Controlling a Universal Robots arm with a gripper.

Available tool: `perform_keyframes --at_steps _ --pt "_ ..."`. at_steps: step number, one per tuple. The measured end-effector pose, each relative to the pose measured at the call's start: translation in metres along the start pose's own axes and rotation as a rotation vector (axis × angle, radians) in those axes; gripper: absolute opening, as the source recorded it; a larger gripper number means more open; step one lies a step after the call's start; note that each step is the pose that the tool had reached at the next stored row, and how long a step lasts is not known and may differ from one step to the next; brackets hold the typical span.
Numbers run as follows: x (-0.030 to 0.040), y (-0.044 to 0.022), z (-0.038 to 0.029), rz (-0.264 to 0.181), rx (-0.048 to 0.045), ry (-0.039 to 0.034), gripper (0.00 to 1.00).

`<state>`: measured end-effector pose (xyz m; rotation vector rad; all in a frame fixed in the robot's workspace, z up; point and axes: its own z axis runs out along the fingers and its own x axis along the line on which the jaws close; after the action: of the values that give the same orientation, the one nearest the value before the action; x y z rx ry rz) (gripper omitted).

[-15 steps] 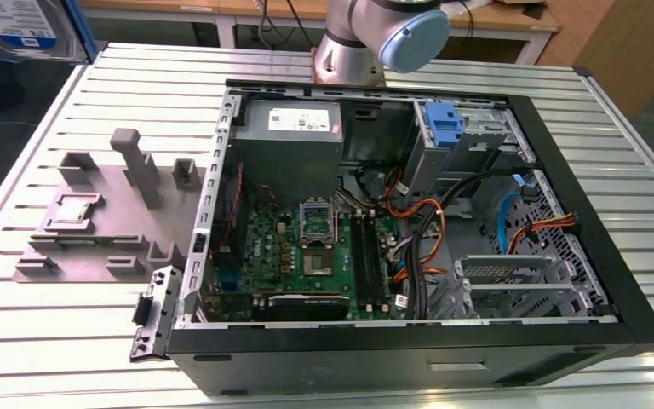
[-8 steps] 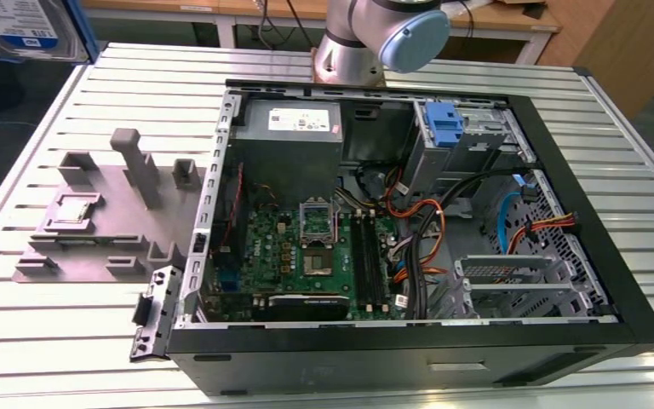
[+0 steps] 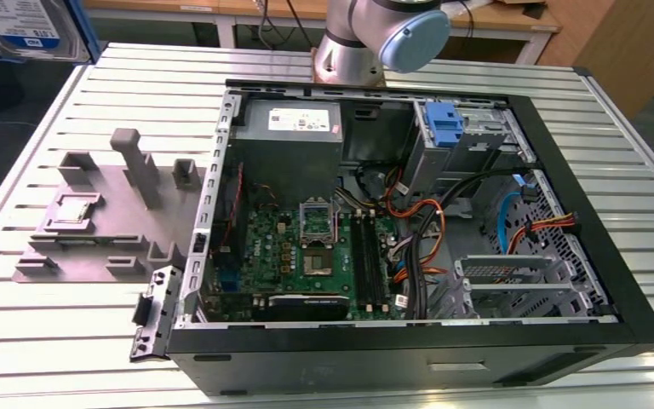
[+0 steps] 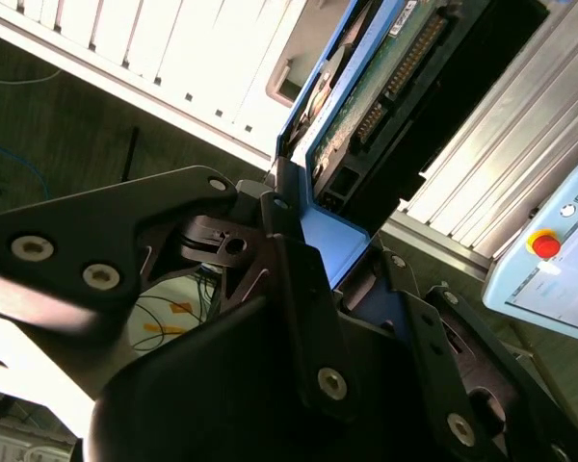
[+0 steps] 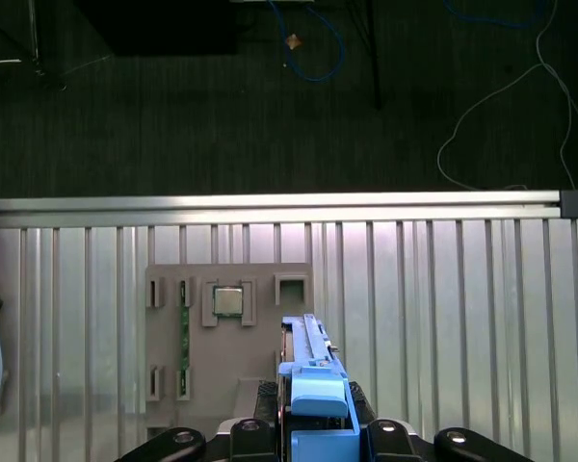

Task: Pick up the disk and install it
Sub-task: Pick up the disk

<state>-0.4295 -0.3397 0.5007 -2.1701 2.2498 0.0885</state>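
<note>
- Exterior view, carrier: we log a slatted aluminium table [image 3: 54, 332]. An open computer case [image 3: 407, 358] lies on its side from the table's middle toward the edge on the exterior view's right.
- Case contents: a grey power supply [image 3: 293, 123] with a white sticker, a green motherboard [image 3: 304, 247], orange, black and blue cables [image 3: 429, 230], and a bare blue bracket [image 3: 446, 123] standing in the drive bay.
- Fixture plate [image 3: 100, 230]: grey, with upright posts and pockets, lying near the table's edge on the exterior view's left, just beside the case.
- Arm [image 3: 361, 43]: its base stands at the table's far edge, behind the case.
- Disk [image 3: 31, 30]: a silver drive with a white-and-blue label in a blue carrier. We find it by the table's far corner on the exterior view's left, well apart from the case.
- First wrist view: the table [image 5: 443, 318] lies below the camera, with dark floor [image 5: 222, 115] beyond its edge. The fixture plate [image 5: 260, 318] holds a processor chip [image 5: 228, 301] in one pocket and a green memory stick [image 5: 184, 332] in a slot.
- Same view: the disk [image 5: 306, 351] is seen edge-on, off the surface. The gripper [image 5: 313, 409] is clamped on its blue carrier, with black fingers [image 5: 266, 395] pressed against both sides.
- Second wrist view: the gripper [image 4: 332, 231] grips the blue frame, and the disk [image 4: 385, 67] shows its green circuit-board face.
- Same view: the table [image 4: 173, 58] is in the background, along with a pale teach pendant [image 4: 568, 279] carrying a red button [image 4: 544, 245].
</note>
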Motion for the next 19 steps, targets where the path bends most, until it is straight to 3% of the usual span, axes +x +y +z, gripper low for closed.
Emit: perform_keyframes --at_steps 10,19 --pt "-0.0001 -0.0011 -0.0001 0.0 -0.0001 0.0 0.37" --pt "-0.0003 -0.0095 -0.0002 0.0 0.0001 -0.0001 0.37"
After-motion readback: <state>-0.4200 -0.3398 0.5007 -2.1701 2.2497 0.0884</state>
